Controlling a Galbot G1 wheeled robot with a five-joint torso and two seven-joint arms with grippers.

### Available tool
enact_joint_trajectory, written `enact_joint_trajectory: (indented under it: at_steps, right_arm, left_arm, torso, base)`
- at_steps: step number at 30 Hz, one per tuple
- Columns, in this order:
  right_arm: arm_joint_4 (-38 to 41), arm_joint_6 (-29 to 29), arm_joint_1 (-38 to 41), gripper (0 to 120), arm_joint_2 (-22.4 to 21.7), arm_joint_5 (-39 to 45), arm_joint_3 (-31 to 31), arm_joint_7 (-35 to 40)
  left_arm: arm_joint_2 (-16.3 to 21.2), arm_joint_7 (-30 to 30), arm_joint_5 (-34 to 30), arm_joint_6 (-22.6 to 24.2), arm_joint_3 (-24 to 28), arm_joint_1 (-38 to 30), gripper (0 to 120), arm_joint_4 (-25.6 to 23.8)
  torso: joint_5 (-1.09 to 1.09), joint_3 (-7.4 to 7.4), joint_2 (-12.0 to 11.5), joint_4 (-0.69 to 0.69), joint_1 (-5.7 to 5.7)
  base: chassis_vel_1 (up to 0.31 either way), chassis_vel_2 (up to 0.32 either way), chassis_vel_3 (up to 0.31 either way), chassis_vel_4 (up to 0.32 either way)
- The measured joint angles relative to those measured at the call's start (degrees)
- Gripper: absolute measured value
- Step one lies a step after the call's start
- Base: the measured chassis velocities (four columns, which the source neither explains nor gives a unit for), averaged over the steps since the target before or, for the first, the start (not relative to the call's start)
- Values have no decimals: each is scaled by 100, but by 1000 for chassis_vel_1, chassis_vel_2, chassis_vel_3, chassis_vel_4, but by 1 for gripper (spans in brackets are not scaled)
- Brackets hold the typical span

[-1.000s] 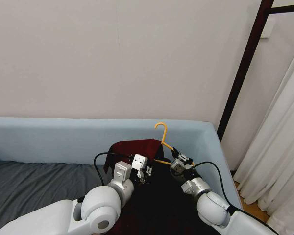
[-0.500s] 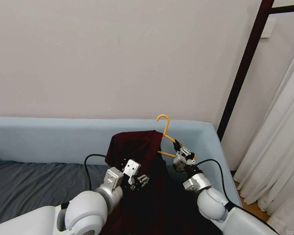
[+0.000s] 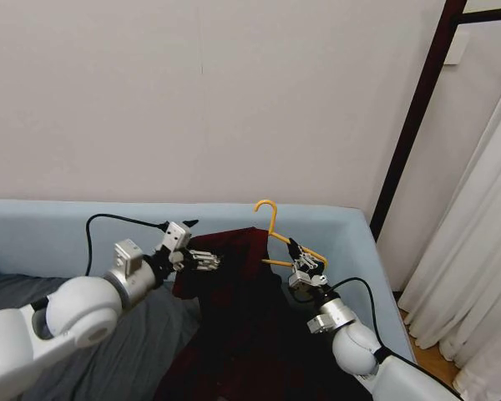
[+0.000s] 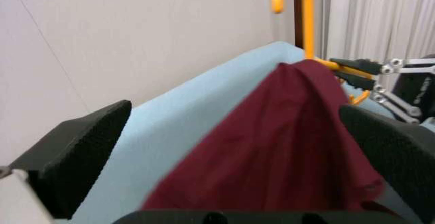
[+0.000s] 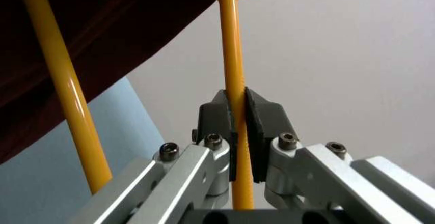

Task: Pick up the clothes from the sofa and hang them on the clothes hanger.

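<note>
1. Over the sofa's (image 3: 67,225) pale blue back, the yellow hanger (image 3: 272,222) is held up by the right gripper (image 3: 299,269). Its jaws are clamped tight on one wire, just below the neck.
2. A dark red garment (image 3: 242,301) is draped over the hanger. One shoulder is seated at the neck and the rest hangs down toward the grey seat.
3. The left gripper (image 3: 204,261) is still moving at the garment's far shoulder with its fingers (image 4: 81,147) spread wide. Nothing is pinched between them, as far as can be told.
4. So the step looks like dressing the hanger. That loose shoulder probably needs to be tugged out over the hanger's arm so the cloth gets spread evenly.
5. It's best done gently. Only cloth should be pinched, not wire, and the pull should be made sideways so the hanger isn't twisted in the right jaws.
6. The hook should be left upright and free of fabric, since it'll presumably have to be slipped over the dark rack (image 3: 409,125) off to the right.
</note>
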Motion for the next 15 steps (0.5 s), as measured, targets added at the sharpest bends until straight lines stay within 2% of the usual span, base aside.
enact_joint_trajectory:
  at_steps: [2,4,7,8,9,11,13,15]
  right_arm:
    - [-3,74,-2,4,-3,-122,3,1]
    - [-2,89,-9,4,-12,-149,8,2]
    - [8,112,-48,4,-56,-208,42,13]
    - [28,122,-61,4,-72,-242,63,16]
    - [28,122,-61,4,-72,-242,63,16]
    - [46,142,-75,4,-105,-314,88,17]
    - [61,169,-96,4,-122,-373,132,20]
    - [66,175,-105,4,-127,-385,151,22]
  left_arm:
    - [-88,402,-178,42,201,-398,114,327]
    - [-137,532,-290,104,346,-605,115,440]
    - [-304,1158,-577,220,1172,-1667,114,921]
    - [-385,1506,-629,226,1659,-2159,113,1151]
    - [-385,1506,-629,226,1659,-2159,113,1151]
    - [-538,2020,-838,204,2424,-2935,111,1506]
    - [-726,2391,-1039,110,2999,-3546,109,1797]
    - [-819,2506,-1063,66,3185,-3760,106,1914]
  torso:
    - [1,0,0,1,0]
    - [1,0,0,2,0]
    - [2,0,0,-1,0]
    - [5,0,0,-1,0]
    - [5,0,0,-1,0]
    - [-1,1,0,1,1]
    - [5,0,0,0,0]
    - [4,1,0,2,0]
  base:
    - [0,0,0,0]
    - [0,0,0,0]
    - [0,0,0,0]
    - [0,0,0,0]
    - [0,0,0,0]
    - [0,0,0,0]
    - [0,0,0,0]
    - [0,0,0,0]
